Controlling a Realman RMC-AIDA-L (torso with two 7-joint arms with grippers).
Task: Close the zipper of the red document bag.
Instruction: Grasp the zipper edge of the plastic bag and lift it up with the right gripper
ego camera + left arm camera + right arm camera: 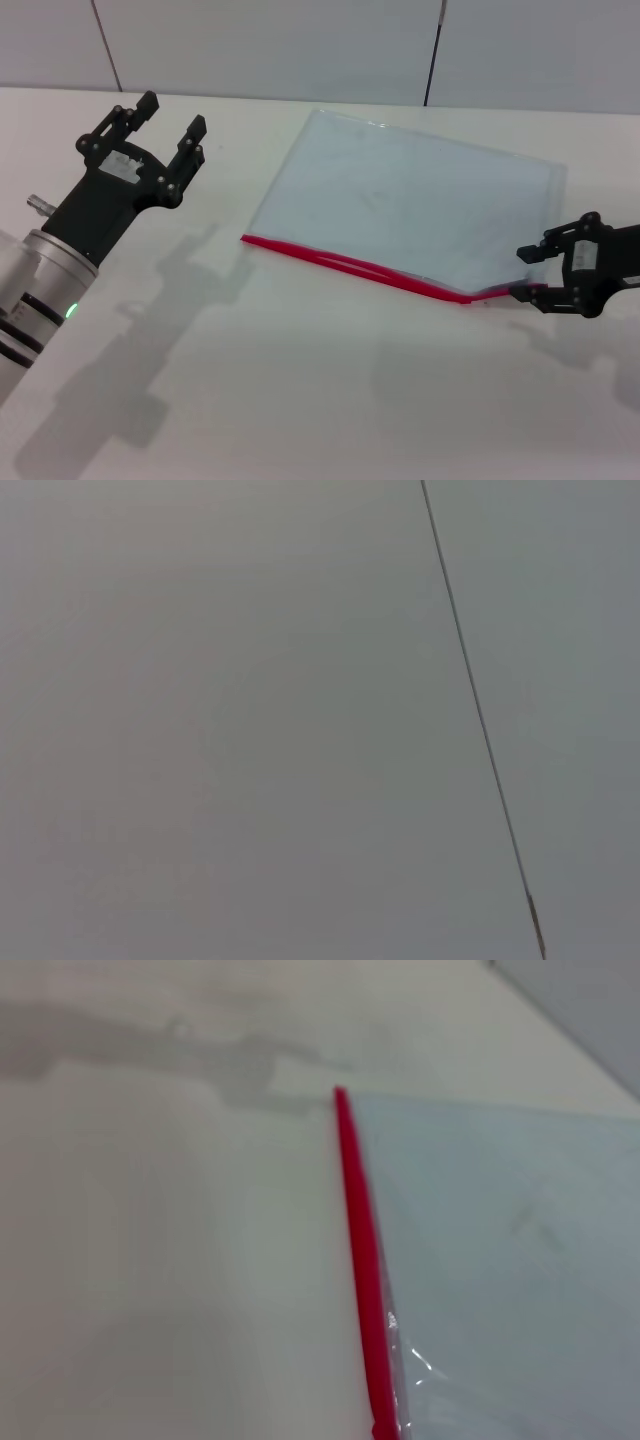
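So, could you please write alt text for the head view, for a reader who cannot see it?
A translucent document bag lies flat on a white table, its red zipper along the edge nearest the robot. The right gripper sits at that strip's right end, while the left gripper hovers open, well apart to the left.

We see even, bright overhead light on the white worktop (300, 400), with soft grey arm shadows falling toward us. The right wrist view is fairly clear; the zipper (362, 1260) stands out, with small glints nearby.
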